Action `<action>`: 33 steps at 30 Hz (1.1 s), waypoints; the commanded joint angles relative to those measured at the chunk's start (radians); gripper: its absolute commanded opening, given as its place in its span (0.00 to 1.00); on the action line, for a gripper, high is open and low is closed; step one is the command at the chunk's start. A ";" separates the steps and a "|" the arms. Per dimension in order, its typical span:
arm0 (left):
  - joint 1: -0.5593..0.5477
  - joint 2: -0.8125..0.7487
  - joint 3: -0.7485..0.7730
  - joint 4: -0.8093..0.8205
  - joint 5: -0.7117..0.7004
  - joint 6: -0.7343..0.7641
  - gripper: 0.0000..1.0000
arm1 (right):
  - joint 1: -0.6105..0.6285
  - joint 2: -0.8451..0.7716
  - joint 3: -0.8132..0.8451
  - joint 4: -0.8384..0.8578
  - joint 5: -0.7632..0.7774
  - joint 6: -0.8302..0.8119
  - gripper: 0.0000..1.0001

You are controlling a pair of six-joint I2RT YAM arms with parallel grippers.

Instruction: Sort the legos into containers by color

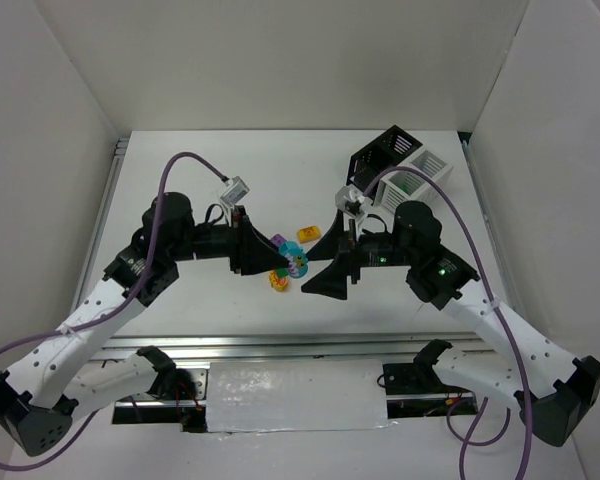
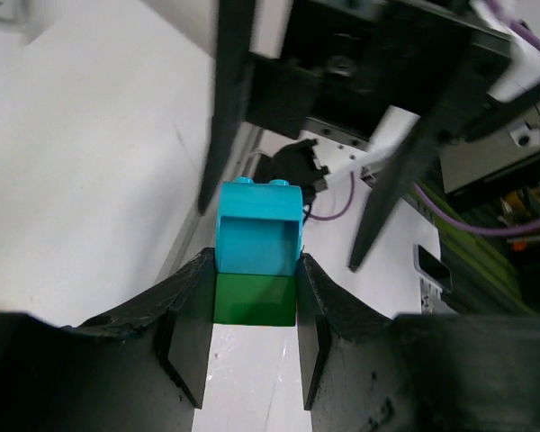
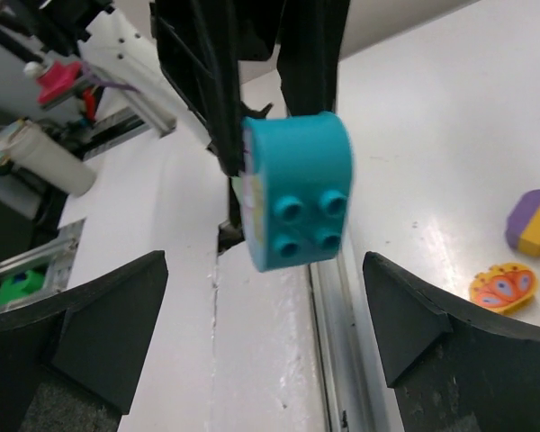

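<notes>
Seen from above, the left arm (image 1: 100, 300), at seven o'clock, and the right arm (image 1: 510, 335), at five o'clock, wore white shells on their long links and matte black housings at the joints. A purple cable (image 1: 188, 155) arched over the left arm, and a second purple cable (image 1: 450, 195) over the right. A green light (image 1: 443, 268) glowed on the right arm's black joint. The left pincer (image 2: 255, 297) and right pincer (image 3: 265, 270) were black, broad and wedge-shaped.
</notes>
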 commanded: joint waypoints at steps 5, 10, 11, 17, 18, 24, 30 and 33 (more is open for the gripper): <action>-0.005 -0.094 -0.055 0.211 0.224 0.033 0.00 | -0.001 0.052 0.022 0.115 -0.118 0.069 0.95; -0.005 -0.081 -0.048 0.176 0.223 0.050 0.00 | 0.006 0.067 0.050 0.173 -0.118 0.107 0.92; -0.006 -0.080 -0.053 0.181 0.232 0.047 0.00 | 0.006 0.070 0.053 0.194 -0.124 0.115 0.92; -0.005 -0.064 -0.061 0.181 0.226 0.045 0.00 | 0.028 0.099 0.064 0.256 -0.155 0.166 0.79; -0.006 -0.060 -0.058 0.178 0.224 0.051 0.00 | 0.034 0.104 0.064 0.256 -0.153 0.169 0.76; -0.005 -0.052 -0.039 0.144 0.208 0.059 0.00 | 0.055 0.121 0.048 0.276 -0.133 0.181 0.00; -0.006 -0.071 -0.004 0.067 0.117 0.091 0.39 | 0.055 0.083 0.019 0.290 -0.096 0.177 0.00; -0.006 -0.081 -0.004 0.069 0.082 0.082 0.82 | 0.055 0.073 0.013 0.297 -0.089 0.177 0.00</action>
